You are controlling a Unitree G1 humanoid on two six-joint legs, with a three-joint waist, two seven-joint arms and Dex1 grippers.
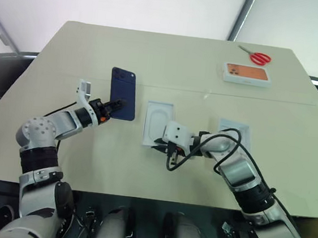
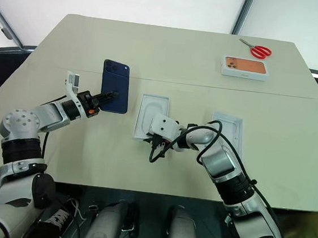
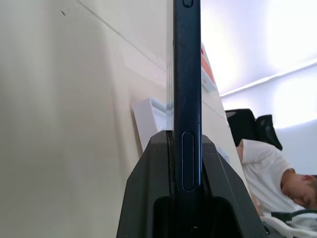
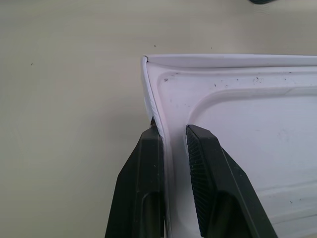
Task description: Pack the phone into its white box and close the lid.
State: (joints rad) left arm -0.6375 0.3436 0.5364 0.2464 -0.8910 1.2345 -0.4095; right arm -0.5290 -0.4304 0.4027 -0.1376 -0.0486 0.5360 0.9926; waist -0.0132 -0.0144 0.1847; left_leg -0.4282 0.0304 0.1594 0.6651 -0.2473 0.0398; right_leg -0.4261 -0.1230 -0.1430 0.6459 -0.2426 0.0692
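1. Claws: the left claw [image 1: 117, 104] is clamped tight on the near end of the phone [image 1: 124, 84], one black finger on each flat face. The right claw [image 4: 173, 133] is closed to a narrow slit on the near-left rim of the white insert [image 1: 158, 119], one finger outside the rim and one inside.
2. Hidden or unclear: the right arm and its black cable cross the white box part [image 1: 235, 126] to the right of the insert, so its near half is covered. Whether it is the tray or the lid cannot be told. Whether the insert sits inside a box cannot be told either. In the left wrist view the phone's far end is cut off, and a person in a white top [image 3: 262, 163] shows beyond the table edge.
3. Materials and shapes: the phone is a slim dark navy slab with rounded corners, a camera cluster at its far-left corner and a long side button. It is held clear of the beige table [image 1: 154, 56], left of the insert. The insert is smooth moulded white with a thin raised rim, faintly speckled.
4. Containers: the insert's rounded oval recess holds nothing. The visible part of the box part's pale floor is bare. A closed white box with an orange phone picture [image 1: 246, 74] lies far right, red-handled scissors [image 1: 259, 57] just beyond it.
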